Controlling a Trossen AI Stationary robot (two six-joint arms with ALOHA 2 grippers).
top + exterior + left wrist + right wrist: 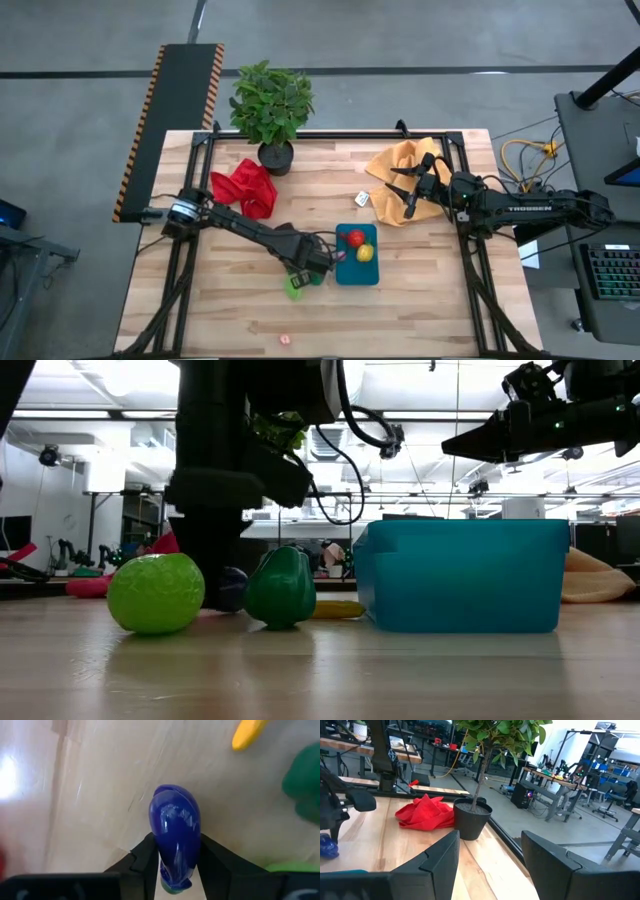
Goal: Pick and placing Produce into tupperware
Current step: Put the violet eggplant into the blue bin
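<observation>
The teal tupperware (357, 270) (460, 575) sits mid-table with a red piece (355, 238) and a yellow piece (365, 253) of produce inside. My left gripper (318, 262) (175, 852) is just left of it, shut on a blue-purple eggplant (175, 827) (232, 588). On the table beside it rest a light green ball (155, 592) (293, 288), a dark green pepper (280, 588) and a yellow banana (335, 609) (247, 732). My right gripper (402, 190) (490, 850) is open, raised over the mustard cloth (395, 165). My left gripper pinches the blue-purple eggplant between its two fingers (145, 857), at the stem-end half (172, 865). The rounded end (175, 800) sticks out past the fingertips. The fingers come from above, pointing down. The eggplant is low at the tabletop; whether it is lifted, I cannot tell.
A potted plant (272, 110) stands at the far edge, with a red cloth (245, 185) to its left. A small white object (362, 199) lies beside the mustard cloth. A pink speck (284, 338) lies near the near edge, where bare wood shows.
</observation>
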